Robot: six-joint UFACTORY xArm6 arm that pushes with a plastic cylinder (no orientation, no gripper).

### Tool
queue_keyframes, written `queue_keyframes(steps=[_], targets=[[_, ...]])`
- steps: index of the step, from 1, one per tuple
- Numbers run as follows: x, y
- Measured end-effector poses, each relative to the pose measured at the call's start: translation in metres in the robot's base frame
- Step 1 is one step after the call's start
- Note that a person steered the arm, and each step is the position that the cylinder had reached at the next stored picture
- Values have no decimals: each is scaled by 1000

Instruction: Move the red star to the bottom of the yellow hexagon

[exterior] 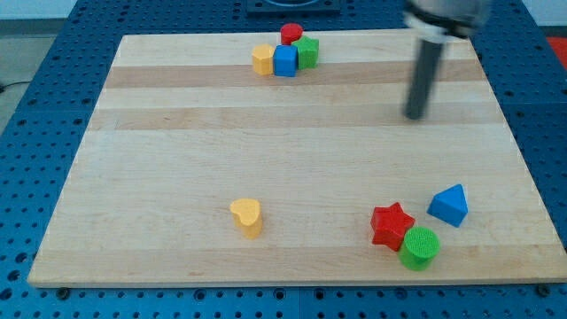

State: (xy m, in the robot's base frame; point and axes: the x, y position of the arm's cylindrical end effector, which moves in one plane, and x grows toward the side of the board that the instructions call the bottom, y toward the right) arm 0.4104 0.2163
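Note:
The red star lies near the view's bottom right, touching a green cylinder at its lower right. The yellow hexagon sits at the view's top centre, at the left end of a tight cluster. My tip is at the view's upper right, far above the red star and well right of the hexagon, touching no block.
A blue cube, a green block and a red cylinder crowd the hexagon's right side. A blue triangular block lies right of the star. A yellow heart sits at bottom centre. The wooden board is edged by blue pegboard.

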Motion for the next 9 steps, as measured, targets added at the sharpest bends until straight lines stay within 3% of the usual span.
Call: queue_keyframes(steps=[1,2,3,5,7,9], targets=[[93,38],[169,23],[203,-24],[181,-104],[122,-180],[116,-146]])
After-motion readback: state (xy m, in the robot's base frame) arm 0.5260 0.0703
